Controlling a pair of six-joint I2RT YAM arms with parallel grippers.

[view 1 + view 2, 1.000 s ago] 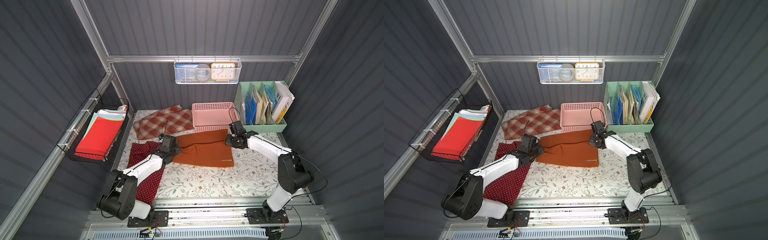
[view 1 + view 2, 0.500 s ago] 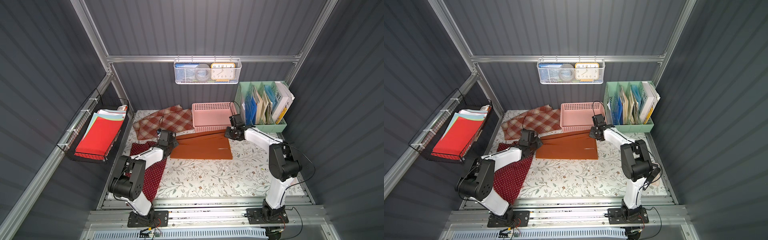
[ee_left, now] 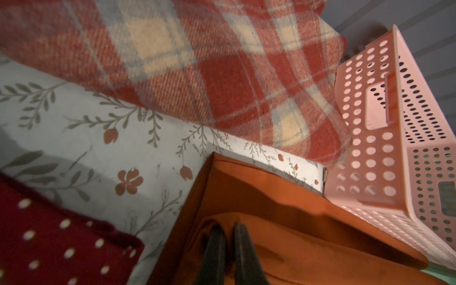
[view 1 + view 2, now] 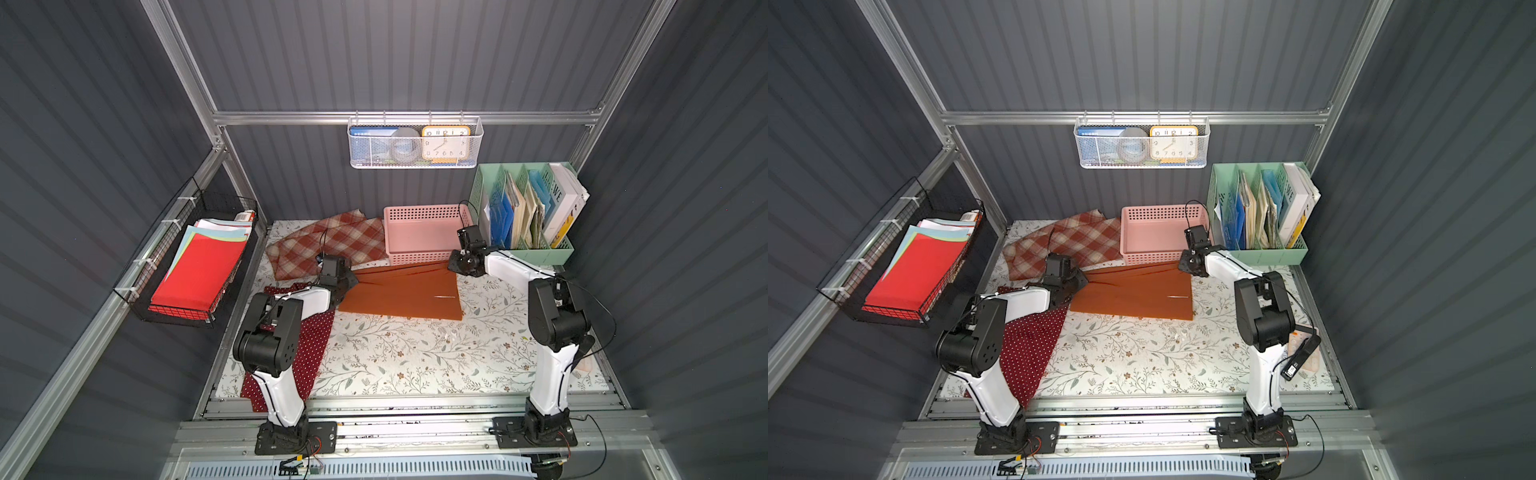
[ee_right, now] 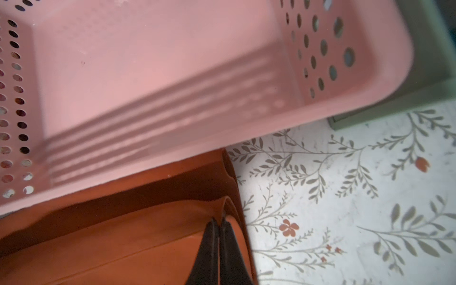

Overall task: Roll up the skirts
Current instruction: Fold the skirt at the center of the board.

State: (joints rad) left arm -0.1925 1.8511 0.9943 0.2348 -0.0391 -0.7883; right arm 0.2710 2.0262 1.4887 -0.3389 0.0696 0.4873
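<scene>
On the left wall, a wire rack (image 4: 178,313) stacked with red paper (image 4: 195,278). Below, along the left edge of the floral mat (image 4: 415,357), the dotted skirt (image 4: 311,349), spread flat, partly hidden under the left arm (image 4: 307,299). Farther back, the plaid skirt (image 4: 332,245), rumpled, pressed up against the pink basket (image 4: 419,257) and parted from the orange skirt (image 4: 407,295) by a strip of bare mat. Just in front of the plaid, the left gripper (image 4: 352,279), low over the mat, fingers (image 3: 213,251) drawn together and clamped on a bunched fold at the orange skirt's left far corner. In the middle of the mat, the orange skirt itself: near part flat, far edge raised and pulled taut between the two grippers, long creases running from one pinch to the other, right beside the pink basket's front wall. At the skirt's right far corner, the right gripper (image 4: 452,266), likewise closed, fingers (image 5: 206,256) pinching a doubled fold of orange cloth, close beside the basket's near right corner. Farthest right, against the back wall, a green file holder (image 4: 540,253) full of folders, just beside the basket.
</scene>
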